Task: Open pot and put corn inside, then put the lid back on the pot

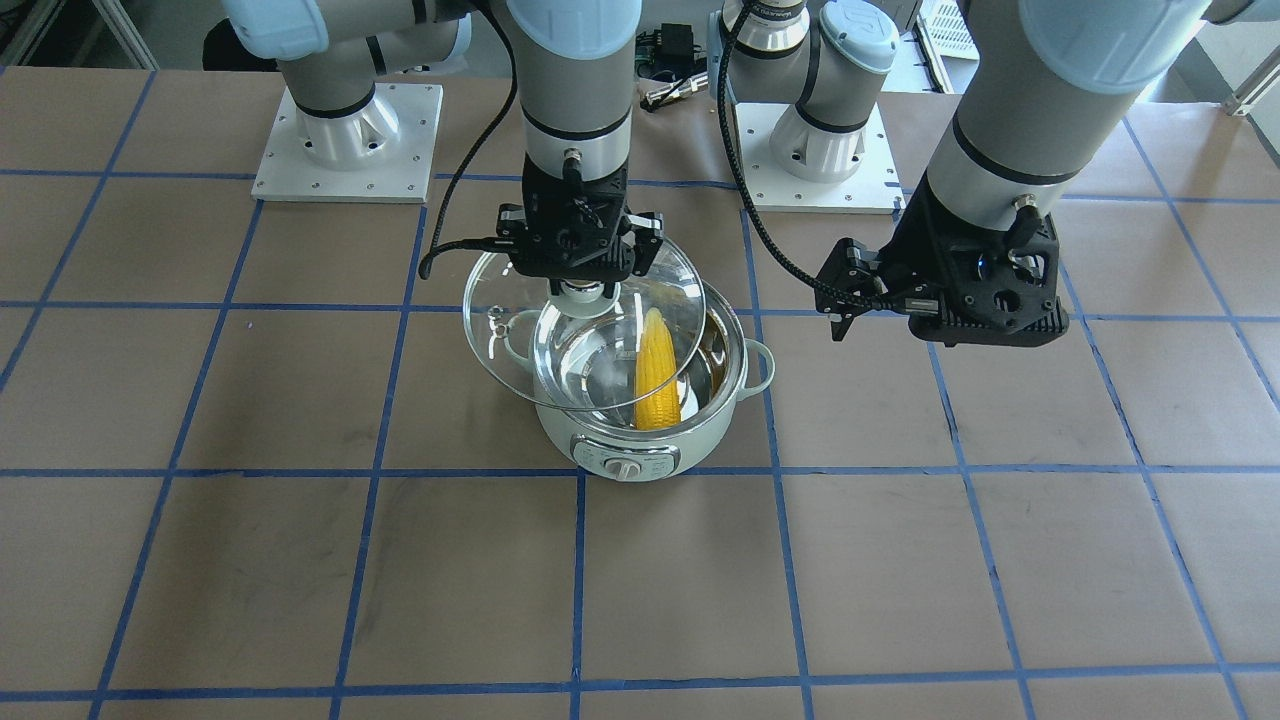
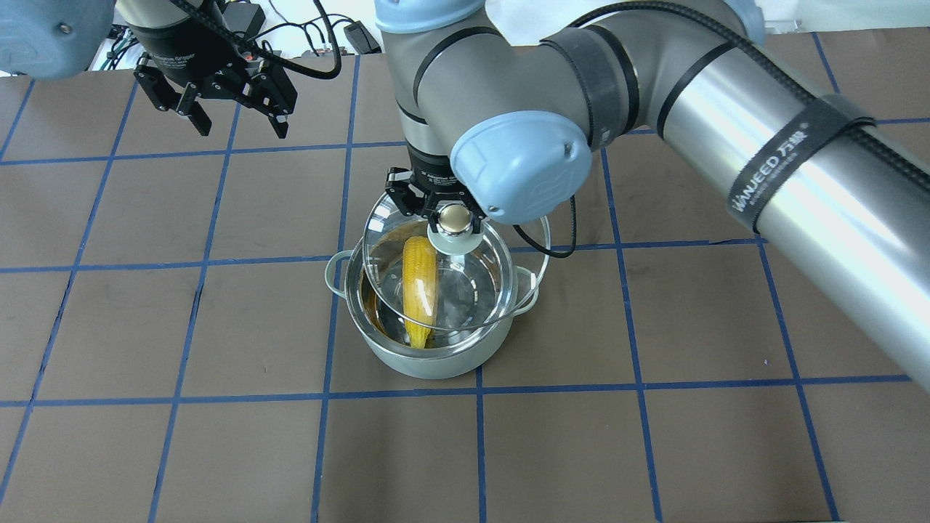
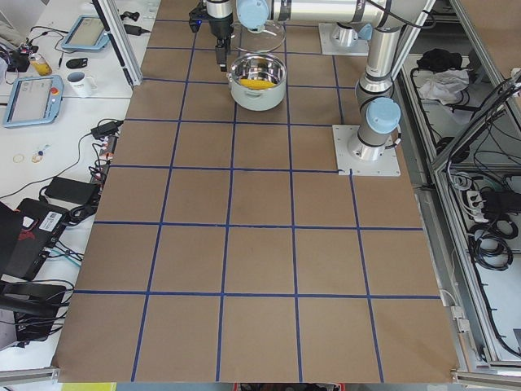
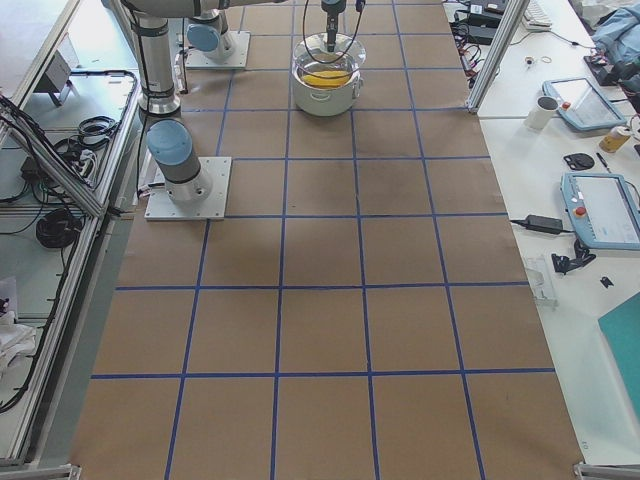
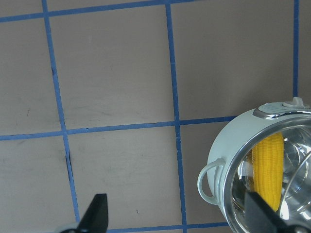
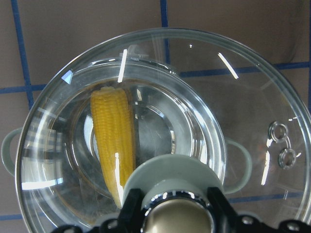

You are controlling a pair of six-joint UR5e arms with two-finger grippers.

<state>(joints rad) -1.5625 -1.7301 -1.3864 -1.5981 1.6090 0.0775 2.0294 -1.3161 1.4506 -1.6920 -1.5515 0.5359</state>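
The pale mint-green pot [image 1: 640,445] [image 2: 429,363] stands near the table's middle with its control knob facing away from the robot. The yellow corn [image 1: 657,375] [image 2: 420,287] lies inside it, leaning against the steel wall. My right gripper [image 1: 585,285] [image 2: 443,211] is shut on the knob of the clear glass lid [image 1: 520,340] [image 2: 479,283]. It holds the lid tilted just above the pot, offset from the rim. Through the lid [image 6: 233,97] the corn [image 6: 114,136] shows. My left gripper [image 1: 838,318] [image 2: 241,132] [image 5: 177,216] is open and empty, off to the pot's side and above the table.
The two arm bases [image 1: 348,150] [image 1: 820,150] stand on white plates at the table's robot side. A black cable [image 1: 760,230] hangs from the left arm. Benches with tablets and a mug [image 3: 80,81] flank the table's far side.
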